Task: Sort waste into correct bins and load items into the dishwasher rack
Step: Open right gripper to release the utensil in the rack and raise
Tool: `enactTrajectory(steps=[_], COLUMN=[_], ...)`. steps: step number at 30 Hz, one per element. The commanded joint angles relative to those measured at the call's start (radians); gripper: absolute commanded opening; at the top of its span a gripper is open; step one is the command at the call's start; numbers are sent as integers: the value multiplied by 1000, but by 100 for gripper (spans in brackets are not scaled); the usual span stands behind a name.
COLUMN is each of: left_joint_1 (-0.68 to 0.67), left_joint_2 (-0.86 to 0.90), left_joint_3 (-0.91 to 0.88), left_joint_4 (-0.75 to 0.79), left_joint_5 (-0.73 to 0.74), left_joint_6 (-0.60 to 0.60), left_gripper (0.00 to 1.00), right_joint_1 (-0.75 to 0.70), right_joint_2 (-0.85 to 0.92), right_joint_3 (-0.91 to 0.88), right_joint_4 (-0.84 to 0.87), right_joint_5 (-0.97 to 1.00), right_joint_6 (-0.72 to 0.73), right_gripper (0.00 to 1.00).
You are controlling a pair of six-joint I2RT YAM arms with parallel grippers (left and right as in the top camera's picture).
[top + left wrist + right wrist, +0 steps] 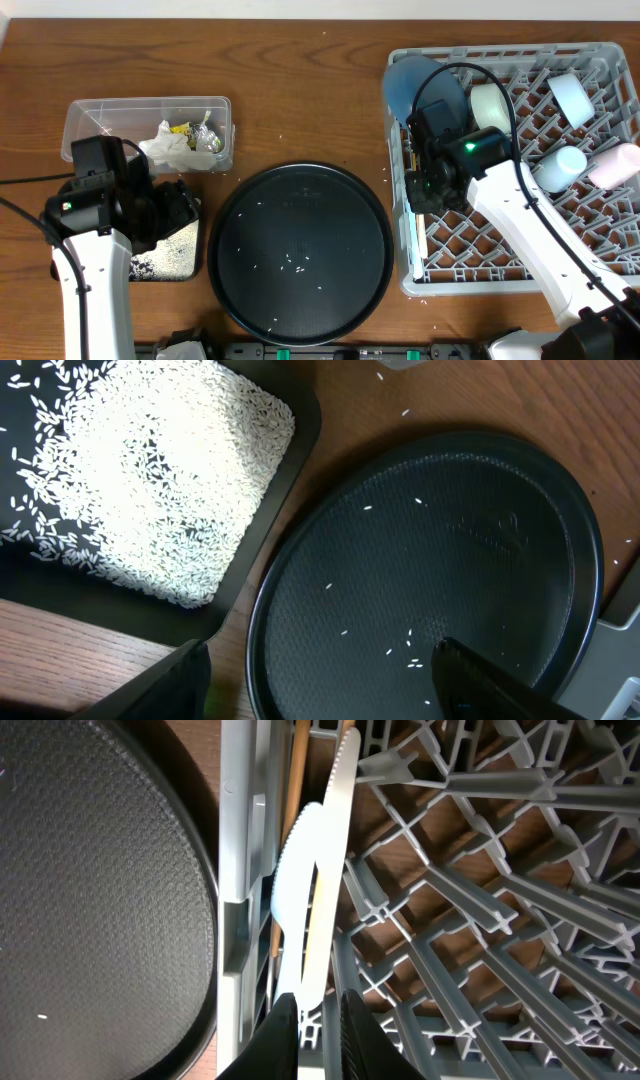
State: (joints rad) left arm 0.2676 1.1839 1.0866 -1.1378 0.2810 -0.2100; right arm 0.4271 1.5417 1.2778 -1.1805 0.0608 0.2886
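Observation:
My right gripper (425, 190) (320, 1010) is shut and empty above a white plastic knife (325, 850) along the left wall of the light-grey dishwasher rack (455, 250) (480, 900), beside a wooden chopstick (298, 770). The rack holds a dark-blue plate (415, 85), a pale bowl (490, 105), a light blue bowl (570, 95), a white cup (560, 165) and a pink cup (615, 165). My left gripper (175, 210) (320, 660) is open and empty over the shallow black tray (170, 260) (270, 530), which holds rice (150, 470). The clear tub (100, 110) holds tissue (165, 148), a yellow-green wrapper (180, 128) and foil (208, 138).
A large round black tray (300, 250) (450, 540) (100, 870) lies between the shallow tray and the rack, with a few rice grains on it. Stray grains lie on the wooden table around it.

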Motion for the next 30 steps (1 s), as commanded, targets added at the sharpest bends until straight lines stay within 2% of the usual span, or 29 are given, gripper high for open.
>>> enactTrajectory(steps=[1,8,11,13,16,18,19,20,21,23,24,27,30], left_joint_1=[4,4,3,-10,-70,-128,-160,-200,-235,-312,-349,-423,-439], left_joint_2=[6,6,6,6,6,6,6,6,6,14,23,68,130], left_joint_3=[-4,-4,-4,-4,-4,-4,-4,-3,-3,-1,3,37,93], left_joint_4=[-2,-3,-3,-2,3,16,23,33,42,64,74,69,18], left_joint_5=[-13,-13,-11,-9,-10,-16,-29,-47,-64,-92,-105,-133,-134], left_joint_6=[-6,-6,-6,-5,24,34,33,32,32,32,32,31,29], left_gripper=[72,72,72,72,72,73,73,87,90,98,98,98,98], right_joint_1=[-14,-15,-19,-35,-95,-146,-172,-201,-230,-280,-306,-379,-445], right_joint_2=[-21,-21,-23,-27,-41,-51,-56,-61,-64,-65,-65,-65,-65], right_joint_3=[-3,-3,-3,-3,-3,-3,-3,-3,-3,-3,-3,-2,-1], right_joint_4=[5,60,111,131,149,158,161,166,171,186,195,209,200], right_joint_5=[18,-15,-47,-58,-107,-137,-153,-171,-184,-222,-241,-256,-257], right_joint_6=[22,22,28,49,48,48,48,47,42,-34,-83,-181,-201], right_gripper=[13,12,16,21,26,33,42,56,77,93,99,99,99])
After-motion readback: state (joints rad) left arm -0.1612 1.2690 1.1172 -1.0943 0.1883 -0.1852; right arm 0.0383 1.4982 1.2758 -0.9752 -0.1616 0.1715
